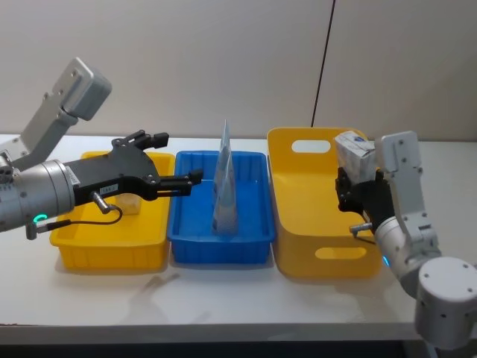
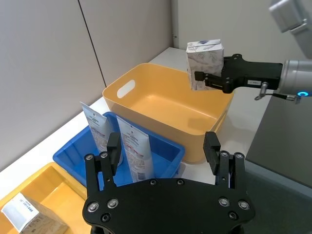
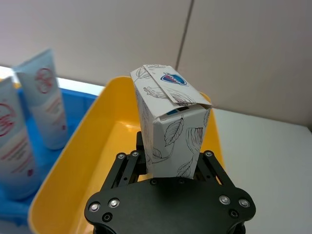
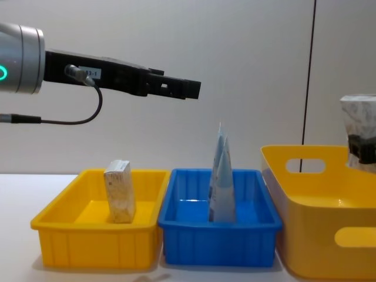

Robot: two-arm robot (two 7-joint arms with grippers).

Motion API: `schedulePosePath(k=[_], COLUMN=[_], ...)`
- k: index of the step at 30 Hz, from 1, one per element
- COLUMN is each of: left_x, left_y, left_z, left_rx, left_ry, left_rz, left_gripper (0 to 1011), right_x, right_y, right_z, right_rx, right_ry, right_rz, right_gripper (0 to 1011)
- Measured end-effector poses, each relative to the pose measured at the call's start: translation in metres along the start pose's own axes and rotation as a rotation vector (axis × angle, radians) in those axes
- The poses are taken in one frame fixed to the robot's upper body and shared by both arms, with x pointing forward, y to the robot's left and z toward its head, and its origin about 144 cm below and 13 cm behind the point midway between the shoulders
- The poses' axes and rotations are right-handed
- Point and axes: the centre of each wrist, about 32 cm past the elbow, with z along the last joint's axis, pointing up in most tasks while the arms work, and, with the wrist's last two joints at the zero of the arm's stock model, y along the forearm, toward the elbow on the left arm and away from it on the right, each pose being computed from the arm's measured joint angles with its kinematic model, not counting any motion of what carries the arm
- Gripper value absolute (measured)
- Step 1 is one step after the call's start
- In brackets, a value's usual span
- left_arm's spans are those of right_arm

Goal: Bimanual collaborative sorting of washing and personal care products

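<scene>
My right gripper (image 1: 352,186) is shut on a boxy marbled-print pack (image 1: 353,152), held upright above the right side of the large yellow bin (image 1: 320,262); in the right wrist view the pack (image 3: 170,126) stands between the jaws. Two pale blue tapering pouches (image 1: 224,179) stand in the blue bin (image 1: 223,246). A beige block pack (image 4: 119,191) stands in the small yellow bin (image 1: 104,250). My left gripper (image 1: 182,156) hangs open with nothing in it, high over the border between the small yellow bin and the blue bin, just left of the pouches (image 2: 134,148).
The three bins stand side by side on a white table (image 1: 223,298), with a pale wall close behind. The large yellow bin's inside (image 2: 170,109) holds nothing. Bare table lies in front of the bins.
</scene>
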Motion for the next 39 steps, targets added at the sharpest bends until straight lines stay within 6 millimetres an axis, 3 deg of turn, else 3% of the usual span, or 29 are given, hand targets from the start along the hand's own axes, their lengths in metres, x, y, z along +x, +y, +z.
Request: schedulePosePath(k=[17,39], left_x=[0.000,0.000], left_y=[0.000,0.000], left_z=[0.000,0.000], left_rx=[0.001,0.001], left_ry=[0.001,0.001], left_rz=[0.003,0.003], left_gripper=[1001,1001], right_x=[-0.026,-0.038], right_y=[0.048,0.063], right_z=[0.012,0.027], right_rx=[-0.115,-0.118], right_ry=[-0.010,-0.033], right_rz=[-0.221,-0.188], right_gripper=[357,357])
